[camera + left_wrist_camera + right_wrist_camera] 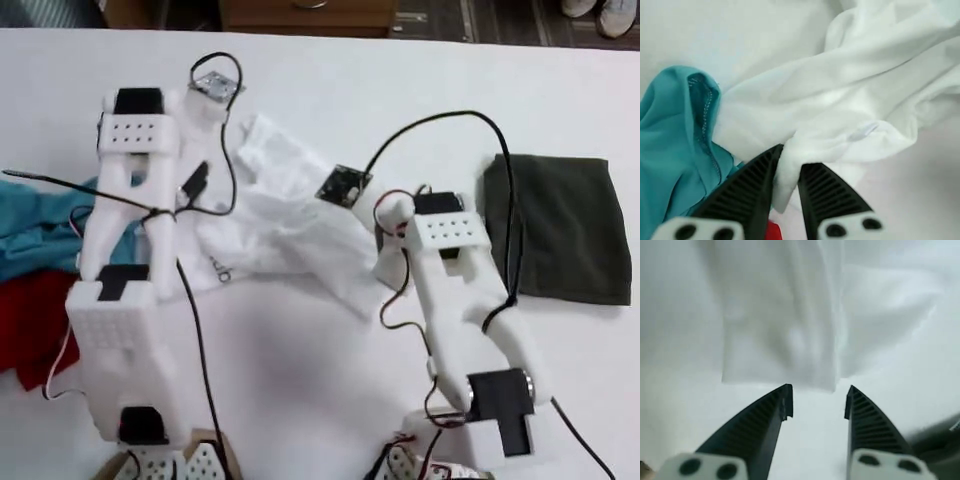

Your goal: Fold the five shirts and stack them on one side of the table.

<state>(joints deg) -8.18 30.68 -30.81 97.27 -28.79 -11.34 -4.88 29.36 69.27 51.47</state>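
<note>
Left wrist view: my left jaws clench a fold of the white shirt (850,110); right wrist view: my right jaws are released, the shirt's edge lying crosswise just above their tips in-frame.

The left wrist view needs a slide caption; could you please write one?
Left gripper shut on a fold of the white shirt, teal shirt beside it.

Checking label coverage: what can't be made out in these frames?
- High view: frame edge and left arm cut off the teal shirt and red shirt.
- High view: left arm and right arm cover the sides of the white shirt.
- Right wrist view: too close to tell sleeve from hem.
</note>
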